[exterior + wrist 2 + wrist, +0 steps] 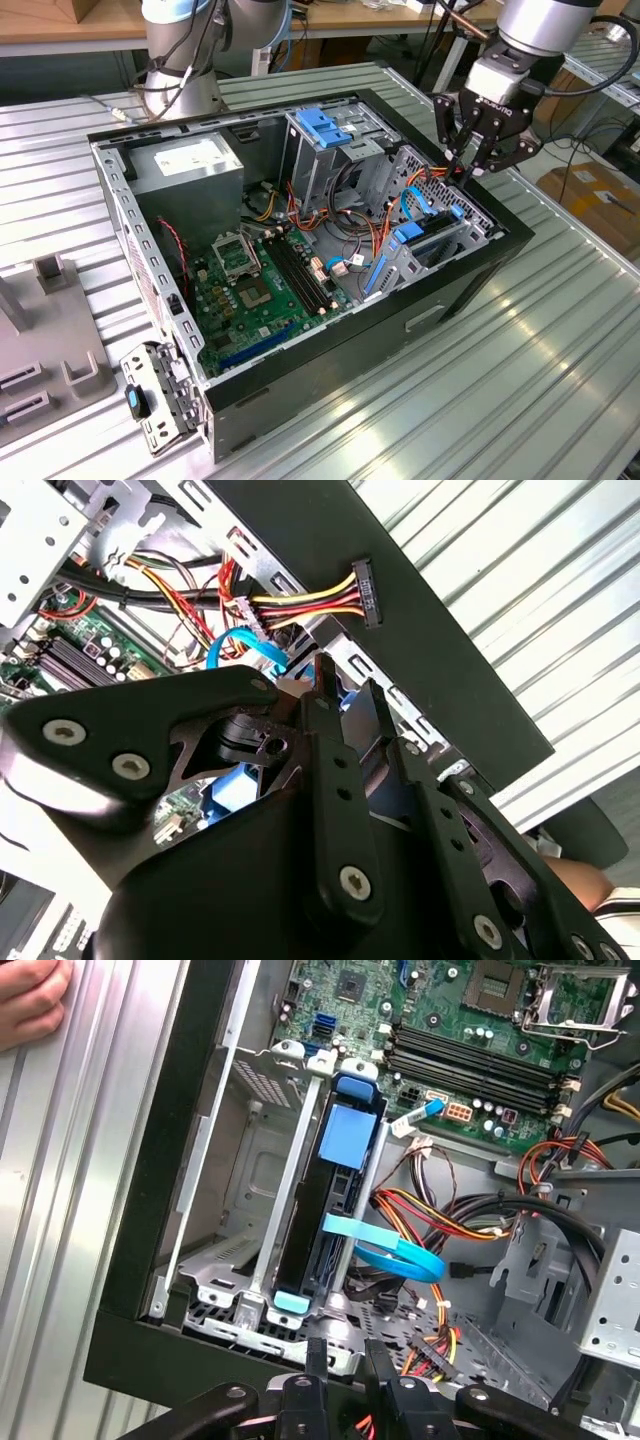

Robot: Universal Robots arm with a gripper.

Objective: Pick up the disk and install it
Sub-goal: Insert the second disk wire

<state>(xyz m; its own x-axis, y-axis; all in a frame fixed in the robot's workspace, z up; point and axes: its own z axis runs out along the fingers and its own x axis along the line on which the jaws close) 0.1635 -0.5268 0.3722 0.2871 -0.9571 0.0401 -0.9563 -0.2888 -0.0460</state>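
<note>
The disk point(432, 243) stands on edge in the drive bay at the case's side wall on the exterior view's right, blue rail tabs at both ends. In the first wrist view the disk point(335, 1195) shows as a dark narrow edge between grey bay rails, with a blue tab on top. My gripper point(464, 172) hangs just above the bay's far end, over the case rim. Its fingers point(315, 1352) stand a little apart with nothing between them, clear of the disk. In the second wrist view the gripper point(347, 680) covers most of the bay.
A blue flat cable point(392, 1252) loops beside the disk, near loose power wires and a black connector point(362, 590). The case holds a grey cage with blue latch point(325, 125), a power-supply box point(190, 165) and the motherboard point(262, 290). A person's hand point(30, 1000) rests on the table.
</note>
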